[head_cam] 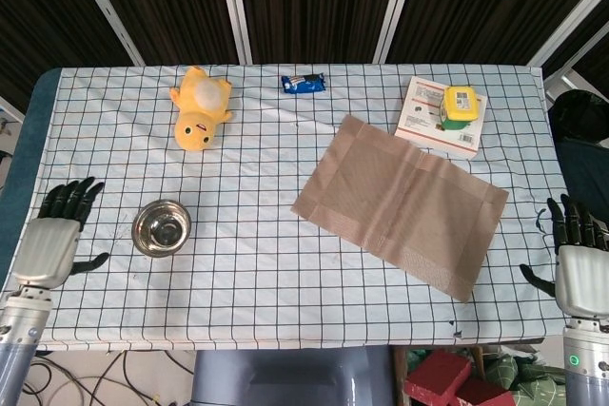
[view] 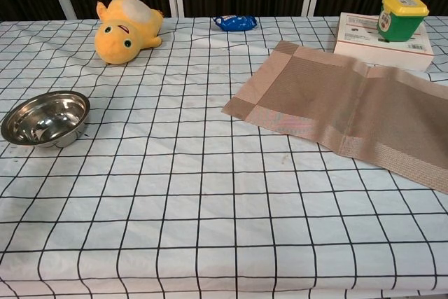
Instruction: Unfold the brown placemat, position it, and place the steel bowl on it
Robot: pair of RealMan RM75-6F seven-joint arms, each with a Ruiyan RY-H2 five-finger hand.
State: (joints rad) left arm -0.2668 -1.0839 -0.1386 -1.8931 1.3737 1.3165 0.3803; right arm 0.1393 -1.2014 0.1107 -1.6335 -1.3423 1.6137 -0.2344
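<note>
The brown placemat (head_cam: 400, 203) lies unfolded and flat on the right half of the checked table, turned at an angle; the chest view shows the placemat (view: 343, 106) too. The steel bowl (head_cam: 162, 227) stands empty at the left, also seen as the bowl (view: 45, 118) in the chest view. My left hand (head_cam: 52, 240) hovers open just left of the bowl, fingers spread, holding nothing. My right hand (head_cam: 579, 268) is open off the table's right edge, well clear of the placemat. Neither hand appears in the chest view.
A yellow plush duck (head_cam: 200, 108) lies at the back left. A blue snack packet (head_cam: 303, 84) sits at the back centre. A white box (head_cam: 433, 119) with a green, yellow-lidded jar (head_cam: 459, 106) on it stands just behind the placemat's far corner.
</note>
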